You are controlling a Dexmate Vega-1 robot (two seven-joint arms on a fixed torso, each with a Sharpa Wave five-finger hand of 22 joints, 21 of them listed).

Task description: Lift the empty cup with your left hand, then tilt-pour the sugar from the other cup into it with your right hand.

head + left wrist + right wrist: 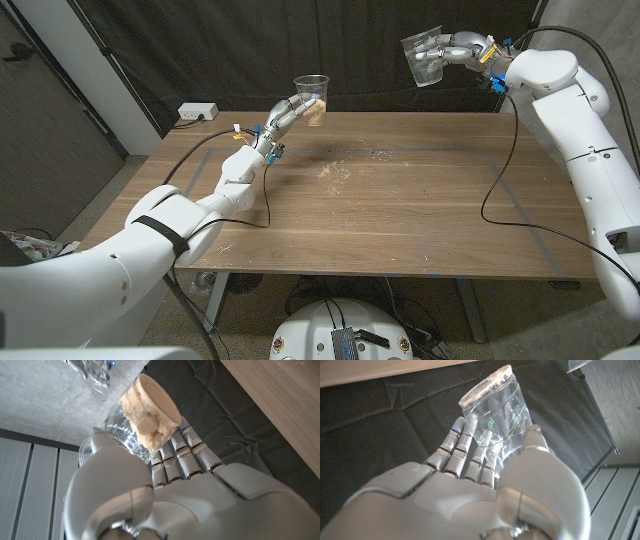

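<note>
A wooden bench with a grey taped rectangle marked on its top stands before a black curtain that hangs in folds across the back. A white power strip lies at the bench's far left corner, just beside the curtain. A pale wall panel leans at the left, with a dark door beyond it. The floor is grey. Black cables hang beneath the bench's near edge. In the left wrist view a rough concrete wall meets ribbed grey panels. Light is even and soft.
</note>
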